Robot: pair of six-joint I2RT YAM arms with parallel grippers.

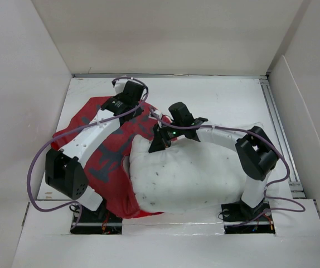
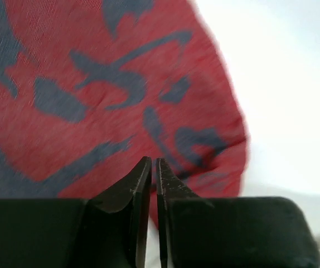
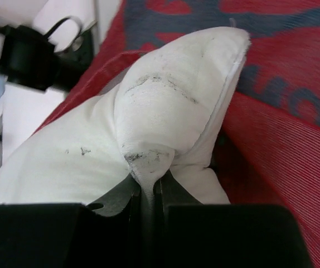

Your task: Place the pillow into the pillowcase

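Observation:
The white pillow (image 1: 190, 173) with dark specks lies at the table's middle, its left end resting on the red pillowcase (image 1: 101, 148), which is spread at the left with its grey-blue-marked side up. My right gripper (image 1: 161, 140) is at the pillow's far left corner; in the right wrist view it (image 3: 151, 181) is shut on a pinch of the pillow (image 3: 165, 111), lifted over the pillowcase (image 3: 294, 139). My left gripper (image 1: 139, 108) hovers over the pillowcase's far edge. In the left wrist view its jaws (image 2: 153, 163) are together with nothing seen between them, above the pillowcase (image 2: 93, 95).
White walls (image 1: 15, 84) enclose the table on the left, back and right. A metal rail (image 1: 280, 128) runs along the right edge. Purple cables (image 1: 34, 167) loop beside both arms. The left arm base (image 3: 32, 56) shows in the right wrist view.

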